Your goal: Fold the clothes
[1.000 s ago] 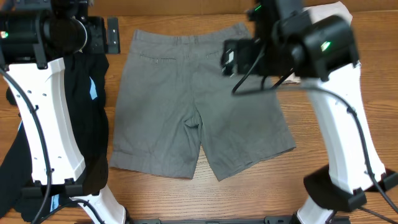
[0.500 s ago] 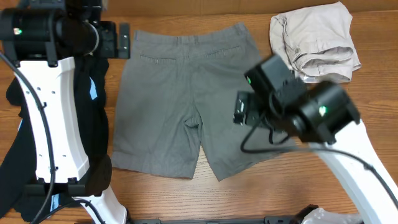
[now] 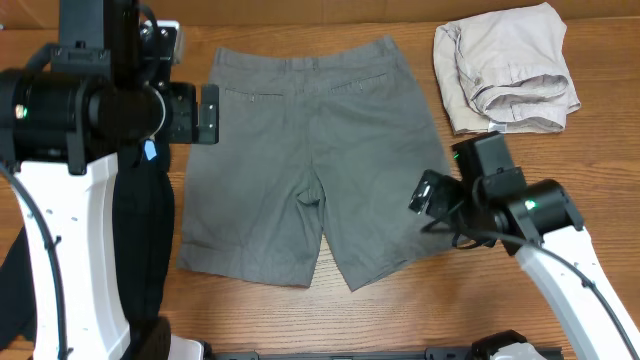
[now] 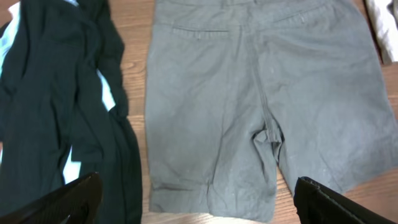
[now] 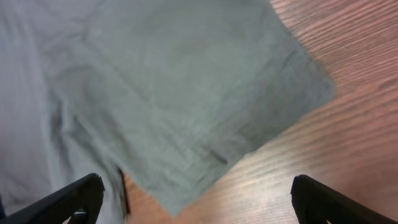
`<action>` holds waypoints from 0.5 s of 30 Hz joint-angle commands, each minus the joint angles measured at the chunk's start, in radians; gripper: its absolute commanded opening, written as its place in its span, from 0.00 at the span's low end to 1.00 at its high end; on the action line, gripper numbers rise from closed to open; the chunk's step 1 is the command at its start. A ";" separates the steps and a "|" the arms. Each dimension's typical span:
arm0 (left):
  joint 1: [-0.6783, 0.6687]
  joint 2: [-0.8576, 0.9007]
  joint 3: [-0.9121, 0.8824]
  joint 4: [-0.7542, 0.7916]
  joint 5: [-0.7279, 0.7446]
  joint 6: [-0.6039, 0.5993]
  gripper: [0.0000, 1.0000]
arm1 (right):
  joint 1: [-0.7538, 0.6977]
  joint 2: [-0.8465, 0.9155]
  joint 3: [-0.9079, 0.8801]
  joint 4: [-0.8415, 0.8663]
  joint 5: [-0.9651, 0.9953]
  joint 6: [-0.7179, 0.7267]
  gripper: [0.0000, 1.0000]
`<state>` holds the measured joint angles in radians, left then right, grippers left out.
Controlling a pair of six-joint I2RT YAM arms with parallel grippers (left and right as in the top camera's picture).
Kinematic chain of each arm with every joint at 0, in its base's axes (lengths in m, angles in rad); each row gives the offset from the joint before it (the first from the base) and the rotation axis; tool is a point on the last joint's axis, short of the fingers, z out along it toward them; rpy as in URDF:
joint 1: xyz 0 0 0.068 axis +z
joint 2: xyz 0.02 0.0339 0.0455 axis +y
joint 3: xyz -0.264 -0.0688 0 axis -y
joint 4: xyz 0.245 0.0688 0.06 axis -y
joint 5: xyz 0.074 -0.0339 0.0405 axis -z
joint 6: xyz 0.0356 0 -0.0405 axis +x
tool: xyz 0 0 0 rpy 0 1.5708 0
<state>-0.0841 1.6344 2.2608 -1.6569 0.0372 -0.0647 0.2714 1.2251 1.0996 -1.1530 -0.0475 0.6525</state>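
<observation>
Shorts (image 3: 310, 170) lie flat and unfolded mid-table, back pockets up, waistband on the far side, both legs pointing at the robot bases. Left gripper (image 4: 199, 202) has its jaws spread wide and holds nothing; it hangs above the shorts' left side, with most of the garment visible in its wrist view. Right gripper (image 5: 202, 199) is also spread wide and empty, sitting over the outer hem corner of the right leg, where fabric meets bare table (image 3: 600, 150). Nothing is folded on this piece yet, so judged step: get a hold on the edges for the first fold. Risks: the right wrist view is blurred, so the corner position is uncertain, and a pinch there could close on wood or catch only the top layer, leaving the lower one to trail and skew the fold. The black garment (image 4: 56, 106) with light-blue stripes lies just beside the left leg, possibly touching near the hem, cannot tell; a left grab set too far out could snag it and drag it along. Uneven lift between the two arms would wrinkle the crotch seam. The beige garment (image 3: 508, 70) sits bunched at the far right, well apart, so low risk.
</observation>
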 commanded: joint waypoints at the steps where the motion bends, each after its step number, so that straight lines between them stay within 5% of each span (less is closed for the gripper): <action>1: -0.005 -0.008 -0.103 0.061 -0.045 -0.072 1.00 | -0.119 0.035 -0.038 0.043 -0.114 -0.097 1.00; 15: -0.008 0.024 -0.574 0.551 -0.045 -0.069 1.00 | -0.192 0.372 -0.121 0.257 -0.127 -0.174 0.91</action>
<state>-0.0856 1.6505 1.7210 -1.1343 0.0032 -0.1249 0.0792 1.5719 1.0077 -0.9195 -0.1623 0.4923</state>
